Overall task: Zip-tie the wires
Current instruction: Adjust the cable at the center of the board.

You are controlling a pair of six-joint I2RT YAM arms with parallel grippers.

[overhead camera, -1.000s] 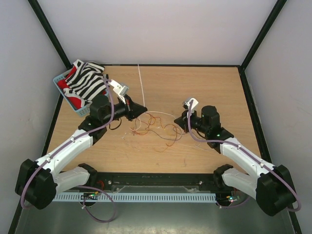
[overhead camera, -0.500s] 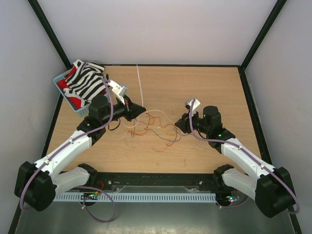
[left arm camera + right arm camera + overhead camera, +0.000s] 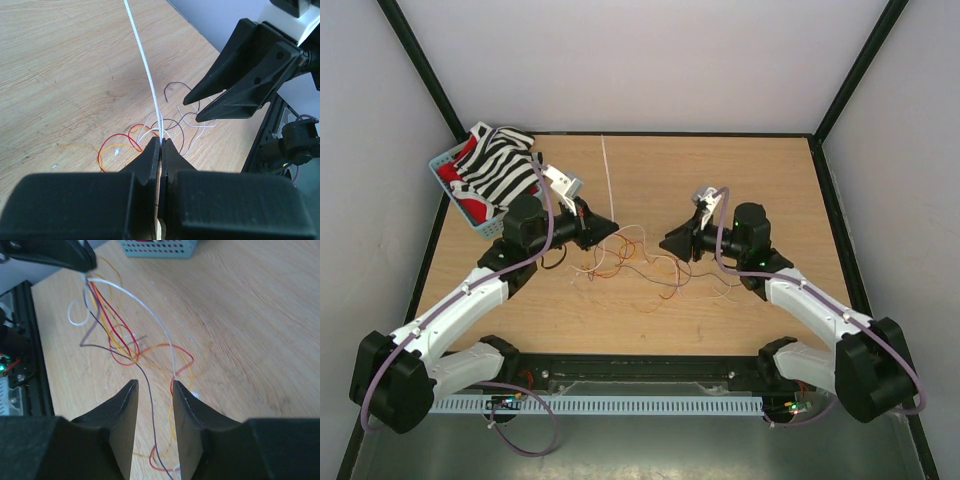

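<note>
The wires (image 3: 642,263) lie as a loose red, orange, brown and pale tangle on the wooden table (image 3: 760,180) between the arms. My left gripper (image 3: 613,227) is shut on the zip tie (image 3: 609,180), a straight whitish strip running away toward the back edge. In the left wrist view the zip tie (image 3: 145,65) is pinched between the left gripper's (image 3: 161,142) tips, with the wires (image 3: 131,137) just beyond. My right gripper (image 3: 667,243) faces it, open. In the right wrist view a brown wire (image 3: 142,372) passes between the right gripper's (image 3: 153,386) spread fingers, untouched; strands rise to the left gripper (image 3: 86,262).
A blue basket (image 3: 445,163) holding a black-and-white striped cloth (image 3: 500,165) stands at the back left corner, close behind the left arm. Black frame posts and pale walls enclose the table.
My right gripper has opened and swung left toward the left gripper, letting the wires go. The tangle has shifted slightly. The left gripper has kept its hold.
</note>
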